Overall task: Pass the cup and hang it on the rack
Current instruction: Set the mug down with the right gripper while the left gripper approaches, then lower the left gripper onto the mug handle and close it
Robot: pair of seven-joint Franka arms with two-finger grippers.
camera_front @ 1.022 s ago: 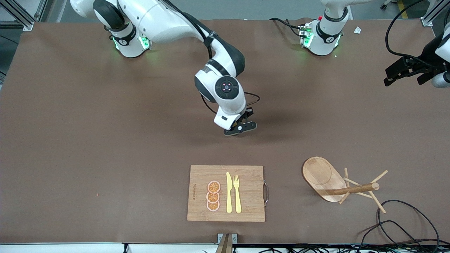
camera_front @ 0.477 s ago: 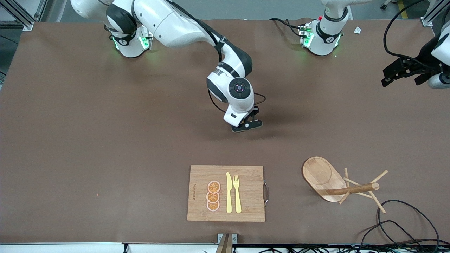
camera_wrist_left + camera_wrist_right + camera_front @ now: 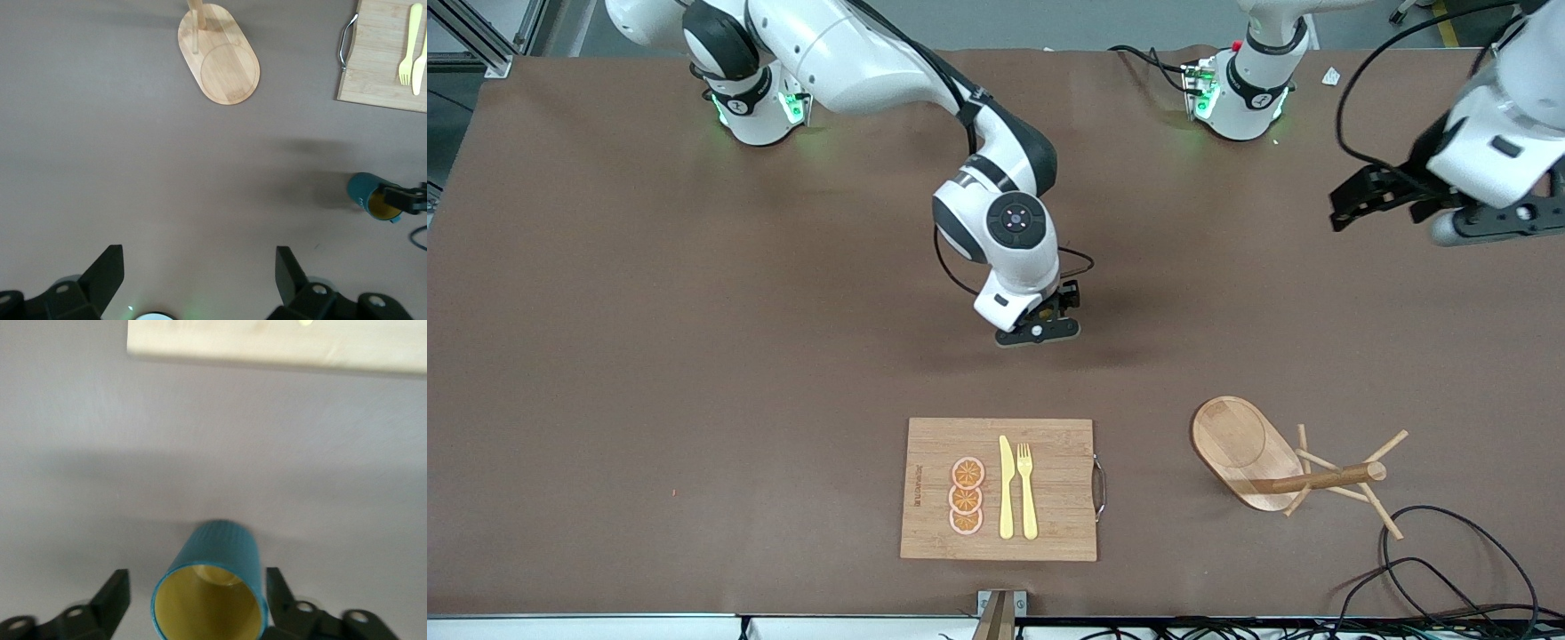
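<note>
One teal cup [image 3: 210, 583], one wooden rack [image 3: 1280, 467], one cutting board [image 3: 934, 444], three orange slices [image 3: 967, 496], one yellow knife [image 3: 1006, 487], one yellow fork [image 3: 1027, 491], two robot arms

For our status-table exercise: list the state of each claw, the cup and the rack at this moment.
cup: not gripped, by the right claw, on bare table.
right claw: opening at the cup.
left claw: open, empty, over the table's left-arm end.
rack: upright, pegs empty.

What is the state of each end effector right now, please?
Left end effector: open, holding nothing, up over the table.
Right end effector: around the cup over mid-table; opening.
</note>
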